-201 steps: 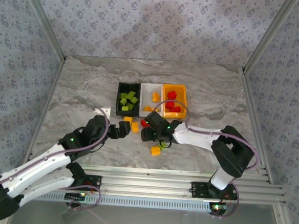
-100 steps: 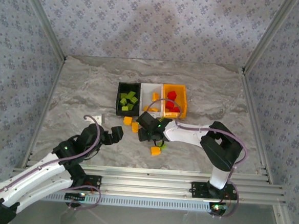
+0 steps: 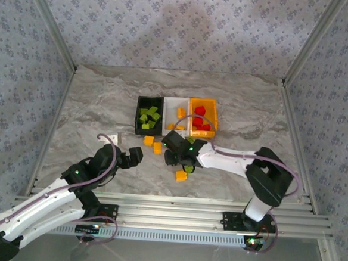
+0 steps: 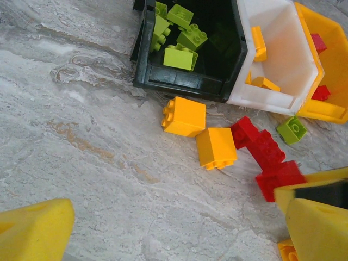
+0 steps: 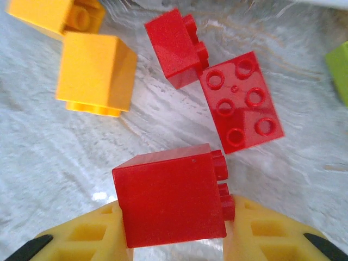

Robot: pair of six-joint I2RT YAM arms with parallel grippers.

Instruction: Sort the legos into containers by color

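On your left, the left fingers [image 4: 33, 231] have drawn back toward the near edge over the last second. They hang spread wide with nothing between them, looking across the grey marbled counter [image 4: 81, 163] at two loose yellow-orange studded plastic bricks [image 4: 185, 115] that lie side by side just in front of the bins. Behind those, the black rectangular plastic bin [image 4: 179, 89] holds lime green bricks [image 4: 179, 56]. The white plastic bin [image 4: 272, 100] touching it has a few yellow-orange ones, and the orange-yellow plastic bin [image 3: 210, 118] at the right end has reds. Further right is the change that matters. The right fingers [image 5: 261, 234], well apart a second ago, have come together and now press on both sides of a red studded plastic brick [image 5: 171, 196], just beside two more red bricks [image 5: 242, 100] on the counter. You cannot tell from these views whether it has left the surface. I judge that the grasp is only just made, so the next move is to lift it and carry it to the orange-yellow bin. The left arm's retreat leaves you room for that. A small lime green brick [image 4: 292, 129] near that bin's corner and a lone yellow-orange brick [image 3: 181, 176] nearer you are still unsorted.
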